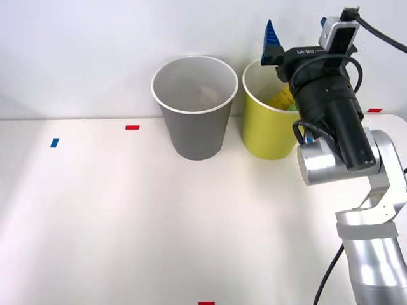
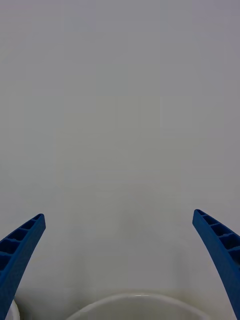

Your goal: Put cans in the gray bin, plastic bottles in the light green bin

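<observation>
Front view: the right arm rises from the near right and holds its jaws [image 1: 289,44] high above the far right of the white desk [image 1: 114,222], over the light green bin [image 1: 267,136]. One blue ribbed finger [image 1: 271,41] points upward there. The light green bin stands just right of the gray bin [image 1: 194,130], the two close together near the far edge of the desk. Inside the light green bin a yellow bottle [image 1: 282,97] and a bit of a green one [image 1: 292,107] show beside the arm. Small red and blue markers lie on the desk. In the right wrist view the two fingers [image 2: 20,250] stand wide apart with nothing between them, facing a pale wall, with a white bin rim [image 2: 135,300] curving below.
</observation>
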